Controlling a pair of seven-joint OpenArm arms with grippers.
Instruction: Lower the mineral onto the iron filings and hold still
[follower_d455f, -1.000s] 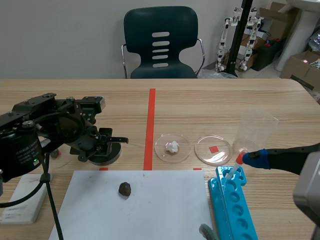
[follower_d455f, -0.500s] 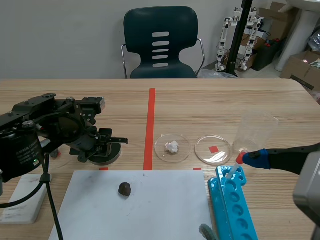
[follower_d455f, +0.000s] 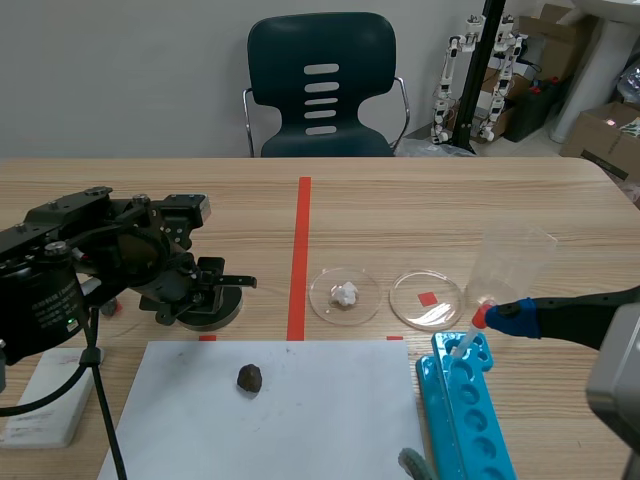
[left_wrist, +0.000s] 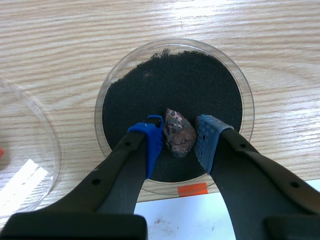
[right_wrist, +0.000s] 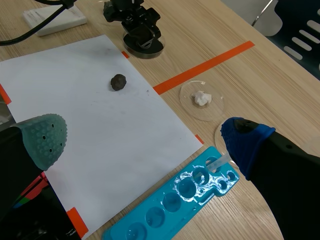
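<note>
Table (follower_d455f: 450, 200) | L gripper (left_wrist: 180, 132) clamps 1 mineral (left_wrist: 179, 136) | 1 filings dish (left_wrist: 172, 44) | R gripper (right_wrist: 144, 136) apart

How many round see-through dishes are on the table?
4. The filings dish lies under the left gripper; a clear dish, partly seen, beside it; the white-lump dish near the red line; the empty dish right of that. The left arm may hide more.

At middle left of the scene view, the left gripper (follower_d455f: 207, 288) hides the mineral (left_wrist: 179, 132) and most of the iron filings dish (follower_d455f: 228, 315). The lower edge cuts the blue tray (follower_d455f: 467, 415).
</note>
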